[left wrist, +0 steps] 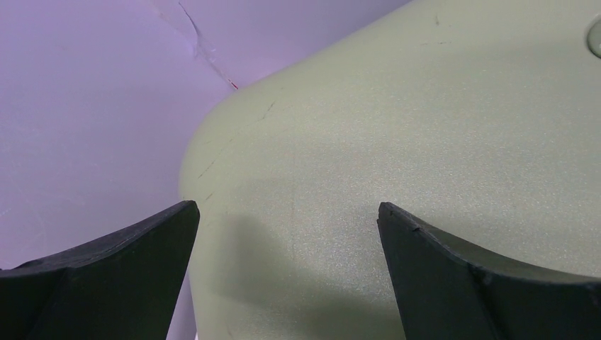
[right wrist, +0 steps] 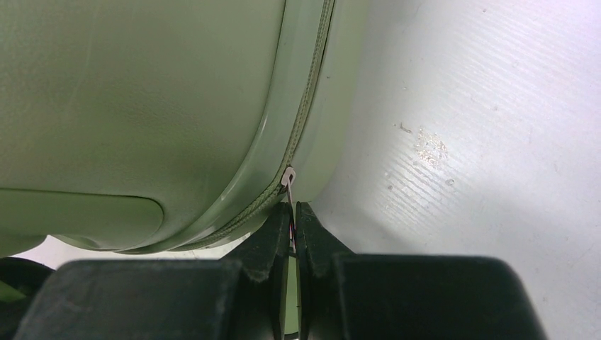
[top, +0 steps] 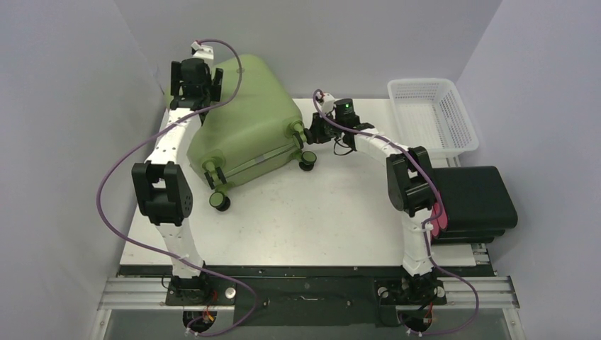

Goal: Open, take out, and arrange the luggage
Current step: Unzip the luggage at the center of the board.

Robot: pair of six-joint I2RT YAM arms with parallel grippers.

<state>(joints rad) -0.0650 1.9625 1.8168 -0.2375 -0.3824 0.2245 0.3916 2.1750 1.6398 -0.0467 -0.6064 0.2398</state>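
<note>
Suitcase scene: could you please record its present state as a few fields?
suitcase: green, shut, lying on the table, wheels toward the arms
left pincer: open, over the suitcase's far left corner
right pincer: shut on the zip pull at the seam
basket: white, far right
black case: right edge, nearer than the basket

Luggage (top: 244, 120) lies far-left on the table (top: 312, 219), basket (top: 453, 113) far-right, smaller case (top: 478, 198) nearer at the right edge; left gripper (left wrist: 287, 212) spread at the luggage's far-left corner, right gripper (right wrist: 293, 212) pinching its right-side zipper pull (right wrist: 287, 177).
</note>
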